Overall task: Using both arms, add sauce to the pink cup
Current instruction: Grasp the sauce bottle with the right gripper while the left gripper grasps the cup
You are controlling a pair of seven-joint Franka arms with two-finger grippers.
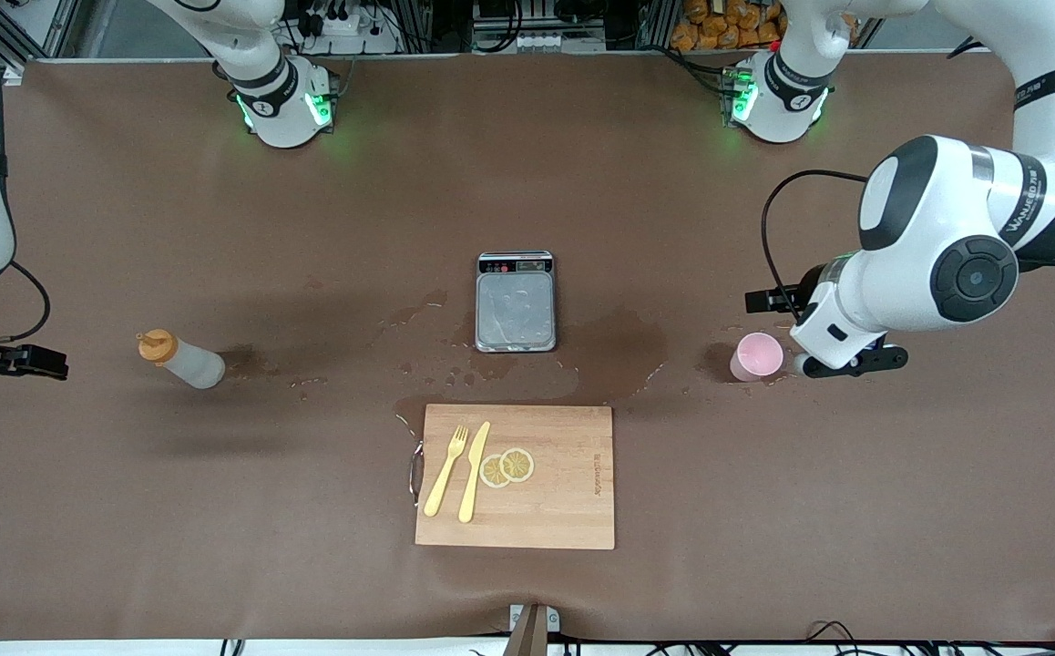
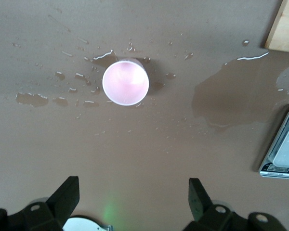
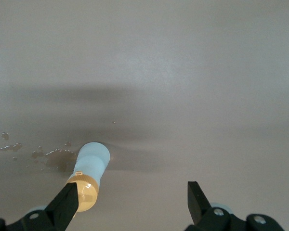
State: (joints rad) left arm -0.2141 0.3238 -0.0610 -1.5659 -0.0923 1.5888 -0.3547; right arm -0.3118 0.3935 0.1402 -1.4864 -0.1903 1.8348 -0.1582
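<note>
Nearest the front camera: wooden cutting board [image 1: 546, 492] with a metal handle at the edge toward the right arm's end. On it lie a yellow plastic fork [image 1: 446, 471] and a yellow plastic knife [image 1: 474, 471] side by side, with two lemon slices [image 1: 507, 467] just beside the knife, overlapping each other. Small dark stamped mark on the board [image 1: 598, 475], too small to read.

Farther from the camera: the sauce [image 1: 180, 358], a greyish squeeze bottle with orange nozzle cap, stands on the table toward the right arm's end, well apart from everything else. The pink cup [image 1: 756, 356] stands upright toward the left arm's end, open and looking empty, with water droplets [image 2: 62, 89] and wet streaks on the table around it. Between them, just farther than the board, sits a grey scale [image 1: 515, 302] with a metal platform and a display strip with red buttons; its label is unreadable. A dark wet patch [image 1: 619, 342] spreads beside the scale.

Left gripper [image 2: 134, 198] hangs just beside the cup at the left arm's end, jaws wide apart, holding nothing; cup not between them. Left arm [image 1: 965, 237] carries lettering on its black band, not legible.

Right gripper [image 3: 133, 202] is over the table near the sauce, jaws wide apart, empty; one finger [image 3: 65, 204] overlaps the orange cap in the right wrist view.

Arm bases show green lights along the edge farthest from the camera.
</note>
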